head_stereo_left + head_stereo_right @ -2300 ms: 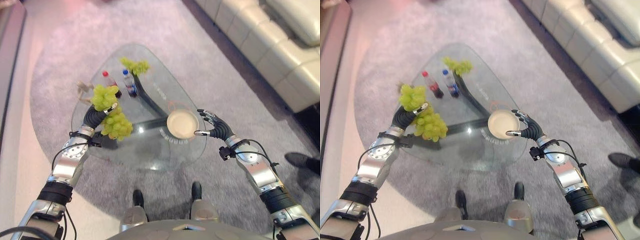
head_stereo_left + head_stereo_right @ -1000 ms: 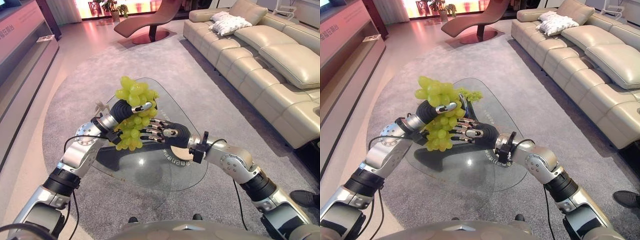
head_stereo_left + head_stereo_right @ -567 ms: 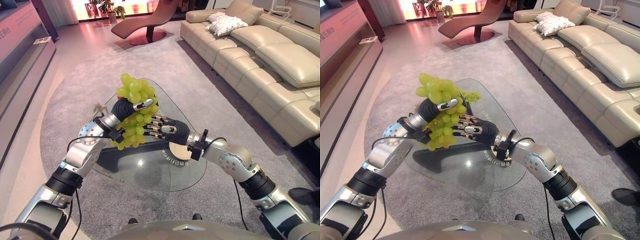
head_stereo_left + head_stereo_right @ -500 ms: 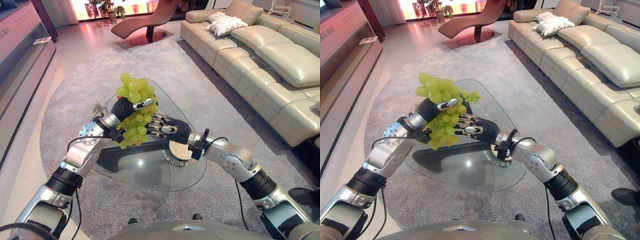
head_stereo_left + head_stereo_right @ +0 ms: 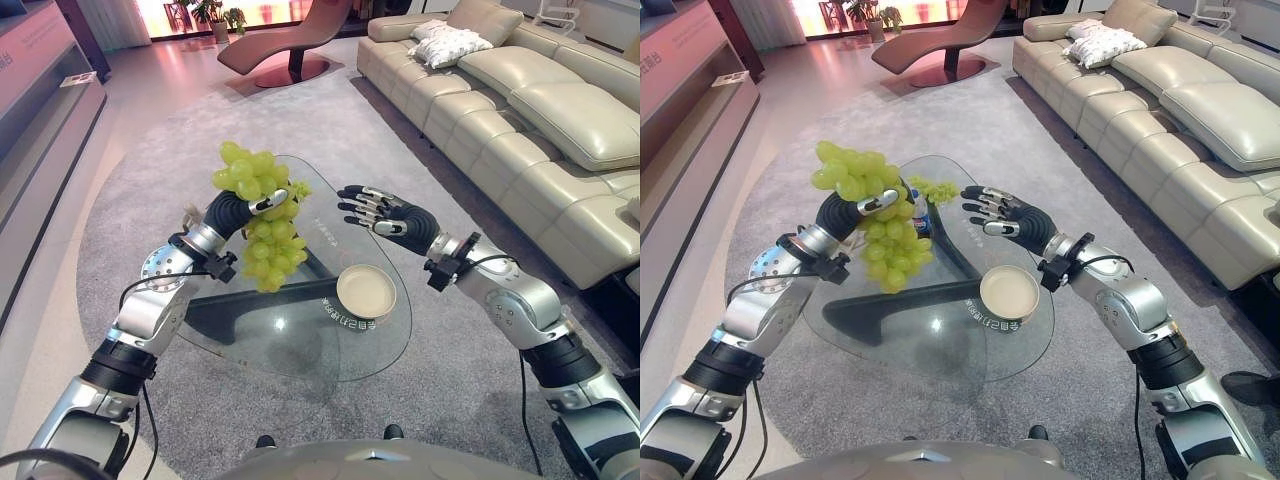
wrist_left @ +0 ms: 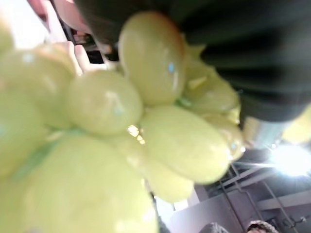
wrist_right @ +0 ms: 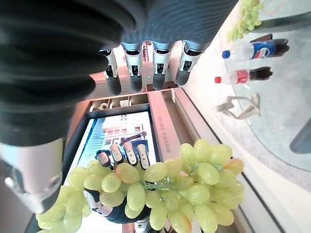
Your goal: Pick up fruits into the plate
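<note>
Glass table (image 5: 300,345), plate (image 5: 366,292) near its right edge, empty; grapes (image 5: 268,248) held aloft in curled left hand (image 5: 240,210), transport step, next needing lowering onto plate; right hand (image 5: 395,215) open, empty, above table.

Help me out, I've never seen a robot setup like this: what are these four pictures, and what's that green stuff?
They show one moment from four cameras on a humanoid robot. Two sit in its head and look down at a glass table; one sits on each wrist. The left hand is curled round a bunch of green grapes and holds it in the air above the table; its wrist camera sees the grapes from very close. The right hand is open, held apart from the grapes. On the table lie a round plate, a second bunch of grapes at the far end, and, in the right wrist view, two small bottles.
</note>
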Robot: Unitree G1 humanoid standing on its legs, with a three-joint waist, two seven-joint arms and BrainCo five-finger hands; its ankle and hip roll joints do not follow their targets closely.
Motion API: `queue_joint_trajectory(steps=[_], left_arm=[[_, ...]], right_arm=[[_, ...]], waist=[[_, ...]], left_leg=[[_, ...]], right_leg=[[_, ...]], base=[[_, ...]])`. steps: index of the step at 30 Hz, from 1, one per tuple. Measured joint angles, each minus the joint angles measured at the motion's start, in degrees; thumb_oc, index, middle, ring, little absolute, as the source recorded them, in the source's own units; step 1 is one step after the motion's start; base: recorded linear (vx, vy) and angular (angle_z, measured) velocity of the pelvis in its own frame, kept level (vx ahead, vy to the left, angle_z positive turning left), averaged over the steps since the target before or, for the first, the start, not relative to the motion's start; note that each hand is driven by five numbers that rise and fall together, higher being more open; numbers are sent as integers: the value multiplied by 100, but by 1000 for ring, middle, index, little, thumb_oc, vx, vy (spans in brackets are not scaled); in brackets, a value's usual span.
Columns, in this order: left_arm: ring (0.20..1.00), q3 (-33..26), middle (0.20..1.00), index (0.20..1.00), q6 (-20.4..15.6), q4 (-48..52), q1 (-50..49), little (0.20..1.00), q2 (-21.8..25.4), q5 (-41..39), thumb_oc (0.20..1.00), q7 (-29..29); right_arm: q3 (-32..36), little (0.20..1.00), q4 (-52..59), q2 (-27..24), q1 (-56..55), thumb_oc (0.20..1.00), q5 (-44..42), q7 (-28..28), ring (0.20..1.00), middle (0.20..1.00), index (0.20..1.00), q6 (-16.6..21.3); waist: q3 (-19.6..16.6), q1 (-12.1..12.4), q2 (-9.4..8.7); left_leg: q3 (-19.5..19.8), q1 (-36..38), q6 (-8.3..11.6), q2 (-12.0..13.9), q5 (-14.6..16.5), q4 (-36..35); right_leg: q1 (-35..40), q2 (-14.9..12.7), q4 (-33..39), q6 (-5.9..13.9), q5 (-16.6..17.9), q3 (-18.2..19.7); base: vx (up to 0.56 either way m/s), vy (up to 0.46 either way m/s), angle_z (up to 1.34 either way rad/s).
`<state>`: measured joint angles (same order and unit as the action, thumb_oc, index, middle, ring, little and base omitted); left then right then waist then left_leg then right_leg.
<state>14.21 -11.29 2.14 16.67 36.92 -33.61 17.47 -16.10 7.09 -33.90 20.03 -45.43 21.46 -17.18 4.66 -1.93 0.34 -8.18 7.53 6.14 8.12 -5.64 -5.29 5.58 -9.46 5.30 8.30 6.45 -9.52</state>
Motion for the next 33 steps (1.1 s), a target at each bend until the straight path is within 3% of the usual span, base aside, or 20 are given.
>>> queue_joint_trajectory(steps=[15, 26, 33], left_arm=[[200, 388, 200, 200, 157, 58, 191, 200, -111, -188, 200, 428], [200, 409, 200, 200, 490, 155, 248, 200, -168, -814, 200, 436], [200, 430, 200, 200, 512, 154, 248, 200, -267, -1025, 200, 389]], right_arm=[[-535, 1000, 24, 640, 38, 1000, -755, 22, 1000, 1000, 1000, -185], [-507, 1000, 20, 635, 153, 1000, -1076, -2, 1000, 1000, 1000, -432], [-493, 1000, 15, 647, 153, 1000, -1202, -40, 1000, 1000, 1000, -446]], waist=[[0, 14, 0], [0, 2, 0], [0, -2, 0]], left_leg=[[33, -18, 0, -1, -1, 1], [36, -15, 0, -3, -2, 5], [34, -1, 17, -6, -13, 15]], right_leg=[[8, -3, 0, 0, 0, -24], [9, -3, 0, 0, -1, -22], [8, -3, -1, 0, 0, 1]], base=[[0, 0, 0], [0, 0, 0], [0, 0, 0]])
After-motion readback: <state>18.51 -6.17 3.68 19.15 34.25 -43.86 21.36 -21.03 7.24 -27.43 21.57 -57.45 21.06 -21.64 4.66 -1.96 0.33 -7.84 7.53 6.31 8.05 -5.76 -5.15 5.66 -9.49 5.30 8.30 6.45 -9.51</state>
